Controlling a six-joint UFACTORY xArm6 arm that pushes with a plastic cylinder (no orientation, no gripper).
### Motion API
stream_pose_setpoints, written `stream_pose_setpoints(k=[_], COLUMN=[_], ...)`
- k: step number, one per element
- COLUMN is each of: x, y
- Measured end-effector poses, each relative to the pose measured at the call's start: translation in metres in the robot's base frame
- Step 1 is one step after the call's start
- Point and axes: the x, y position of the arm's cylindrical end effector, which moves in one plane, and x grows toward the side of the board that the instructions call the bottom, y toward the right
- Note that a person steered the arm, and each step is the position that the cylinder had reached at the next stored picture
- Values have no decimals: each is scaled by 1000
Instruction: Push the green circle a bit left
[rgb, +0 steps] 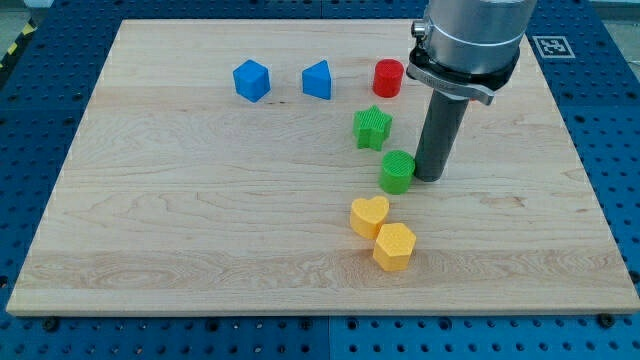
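The green circle (397, 172) is a small green cylinder right of the board's middle. My tip (430, 178) stands on the board right next to it, on its right side, touching or nearly touching it. A green star (372, 127) sits just above and left of the circle. The rod rises from the tip to the arm's grey body at the view's top right.
A red cylinder (388, 77), a blue wedge-like block (317, 80) and a blue cube (251, 80) line the upper board. A yellow heart (369, 215) and a yellow hexagon (394, 246) lie just below the green circle. The wooden board (150, 200) sits on a blue perforated table.
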Motion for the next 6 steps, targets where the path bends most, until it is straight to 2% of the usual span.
stream_pose_setpoints(k=[3,6], x=[18,17], y=[17,-9])
